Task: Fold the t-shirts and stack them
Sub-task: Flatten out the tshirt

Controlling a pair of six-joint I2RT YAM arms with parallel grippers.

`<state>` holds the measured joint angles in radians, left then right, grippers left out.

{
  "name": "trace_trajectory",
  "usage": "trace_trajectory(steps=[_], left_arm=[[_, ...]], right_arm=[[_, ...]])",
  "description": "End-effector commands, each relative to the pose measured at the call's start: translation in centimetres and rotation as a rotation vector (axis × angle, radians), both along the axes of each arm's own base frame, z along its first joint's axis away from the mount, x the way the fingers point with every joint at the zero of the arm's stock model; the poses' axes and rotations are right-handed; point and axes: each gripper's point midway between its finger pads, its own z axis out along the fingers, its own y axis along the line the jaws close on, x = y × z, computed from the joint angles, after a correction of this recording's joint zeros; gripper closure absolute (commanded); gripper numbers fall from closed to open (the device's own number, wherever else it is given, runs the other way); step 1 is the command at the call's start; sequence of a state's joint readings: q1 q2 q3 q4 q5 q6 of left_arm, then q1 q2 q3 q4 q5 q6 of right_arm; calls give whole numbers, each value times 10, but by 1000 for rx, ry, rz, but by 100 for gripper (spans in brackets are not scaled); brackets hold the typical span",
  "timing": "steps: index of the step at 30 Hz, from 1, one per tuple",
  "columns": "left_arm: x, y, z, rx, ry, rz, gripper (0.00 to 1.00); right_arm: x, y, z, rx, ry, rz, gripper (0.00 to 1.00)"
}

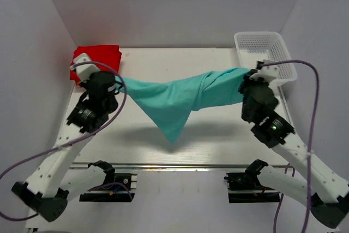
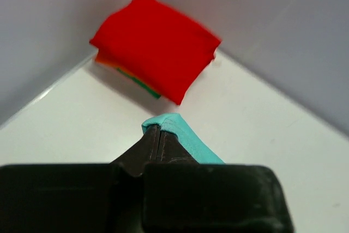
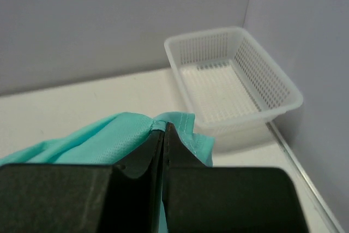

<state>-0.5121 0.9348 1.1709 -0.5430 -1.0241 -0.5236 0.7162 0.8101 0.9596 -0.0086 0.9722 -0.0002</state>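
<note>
The folded red t-shirt [image 1: 98,58] lies in the far left corner of the bench [image 1: 218,64]. It tops a small pile: the left wrist view shows an orange edge [image 2: 107,61] and a green sliver [image 2: 143,83] under it.

Just nearward of that pile, the left gripper [image 1: 115,83] is clenched on one end of the teal t-shirt [image 1: 180,99], with a hem pinched between its closed fingertips. The shirt is strung between the two arms above the bench. Its long axis runs left to right, parallel to the near edge. Its middle is bunched and sags into a point toward the near edge, and from the shadow below it appears to hang clear of the surface.

The right gripper [image 1: 248,80] is clamped on the other end in the same way, beside the white mesh basket [image 1: 285,63] in the far right corner. The basket holds nothing.

The shirt looks gathered rather than spread, so I judge that it must be laid flat mid-bench before folding. Both arms would lower together along that left-right line. The left arm is the nearer one to the pile where the shirt must end up.
</note>
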Motion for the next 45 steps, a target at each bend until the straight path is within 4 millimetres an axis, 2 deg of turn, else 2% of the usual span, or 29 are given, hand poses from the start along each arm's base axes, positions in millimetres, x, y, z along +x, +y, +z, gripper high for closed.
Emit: trace_trajectory(steps=[1, 2, 4, 6, 7, 8, 9, 10, 11, 12, 14, 15, 16, 17, 18, 19, 20, 22, 23, 25, 28, 31, 33, 34, 35, 36, 37, 39, 45], left_arm=[[28, -18, -49, 40, 115, -19, 100], [33, -18, -69, 57, 163, -7, 100], [51, -23, -110, 91, 257, 22, 100], [61, -16, -137, 120, 333, 59, 100], [73, -20, -163, 132, 394, 58, 100], [80, -16, -171, 136, 412, 78, 100], [84, -14, -183, 146, 438, 89, 100], [97, -16, -184, 131, 425, 90, 100], [107, -17, -205, 163, 482, 84, 100], [115, -13, -212, 172, 499, 96, 100], [137, -21, -217, 155, 518, 63, 100], [154, -22, -227, 148, 536, 63, 100], [159, -28, -235, 141, 560, 40, 100], [162, -26, -241, 140, 592, 40, 100], [173, -28, -238, 121, 589, 27, 96], [177, -31, -251, 133, 628, 13, 66], [177, -31, -254, 139, 647, 14, 50], [187, -37, -250, 147, 653, -18, 21], [187, -37, -251, 152, 668, -18, 0], [188, -41, -250, 150, 686, -52, 0], [181, -49, -237, 132, 708, -122, 0], [166, -74, -218, 114, 706, -243, 0], [151, -102, -226, 76, 727, -469, 0], [142, -115, -205, 60, 665, -551, 0], [126, -139, -216, 22, 658, -690, 0], [116, -152, -212, 7, 625, -769, 0], [88, -175, -229, -18, 647, -921, 0], [70, -196, -205, -27, 534, -1027, 0], [-19, -266, -242, -38, 673, -1281, 0]], right_arm=[[17, 6, -42, 22, 72, -56, 100], [28, 12, -69, 19, 127, -65, 100], [42, 13, -102, -1, 198, -77, 100], [58, 15, -131, -26, 275, -75, 100], [67, 18, -152, -45, 329, -86, 100], [79, 9, -173, -64, 385, -117, 100], [91, 14, -185, -78, 426, -104, 100], [98, 14, -193, -79, 448, -103, 100], [108, 9, -196, -65, 465, -102, 100], [120, 14, -221, -92, 530, -92, 100], [135, 12, -226, -76, 545, -100, 100], [144, 17, -246, -90, 591, -91, 100], [153, 17, -242, -75, 583, -91, 100], [153, 17, -259, -87, 642, -76, 100], [163, 20, -258, -84, 648, -75, 97], [166, 20, -260, -76, 653, -80, 90], [169, 21, -265, -78, 670, -75, 81], [178, 22, -266, -80, 690, -76, 23], [181, 26, -264, -78, 694, -59, 10], [184, 28, -258, -79, 703, -52, 10], [177, 38, -247, -48, 721, 5, 10], [157, 48, -241, -4, 751, 83, 10], [148, 51, -231, 31, 735, 120, 10], [138, 58, -237, 50, 752, 169, 10], [129, 58, -223, 77, 718, 186, 10], [119, 57, -233, 81, 740, 198, 10], [113, 62, -214, 135, 692, 231, 10], [97, 57, -231, 143, 728, 228, 10], [61, 56, -227, 216, 718, 274, 10]])
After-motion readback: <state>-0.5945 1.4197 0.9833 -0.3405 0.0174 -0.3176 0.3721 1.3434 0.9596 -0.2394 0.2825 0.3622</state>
